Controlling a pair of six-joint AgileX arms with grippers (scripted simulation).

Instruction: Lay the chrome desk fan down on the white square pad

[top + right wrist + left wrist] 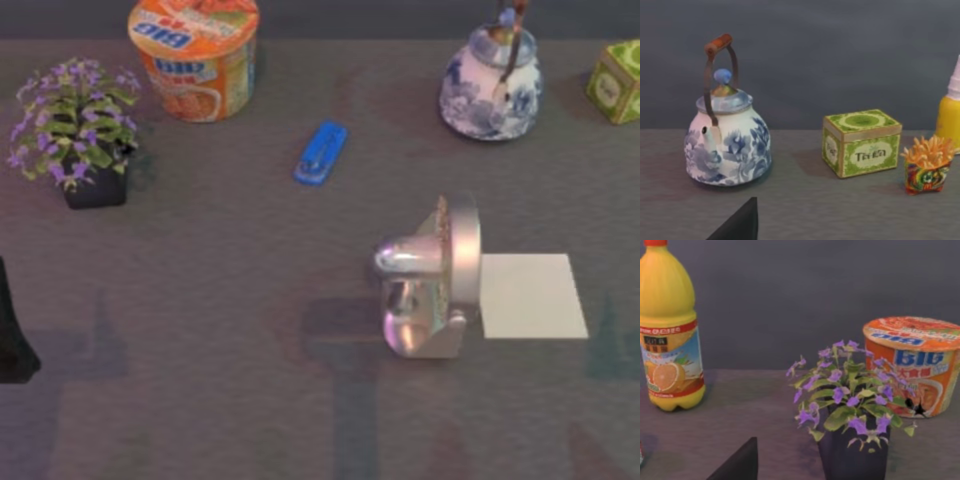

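Observation:
The chrome desk fan (428, 285) stands upright right of the table's middle, its round grille head edge-on and facing right. The white square pad (531, 296) lies flat just right of it, its left edge at the fan's base. No gripper is near either one. A dark part of my left arm (12, 340) shows at the table's left edge. A dark tip of the left gripper (740, 462) shows in the left wrist view. The right gripper (740, 222) shows only in its own wrist view. Neither wrist view shows the fan or pad.
Along the back stand a noodle cup (195, 55), a blue-and-white teapot (490, 80) and a green box (617, 82). A potted purple plant (75, 130) is at the left, a small blue object (321, 152) mid-table. An orange juice bottle (670, 330) and fries (927, 167) appear in the wrist views.

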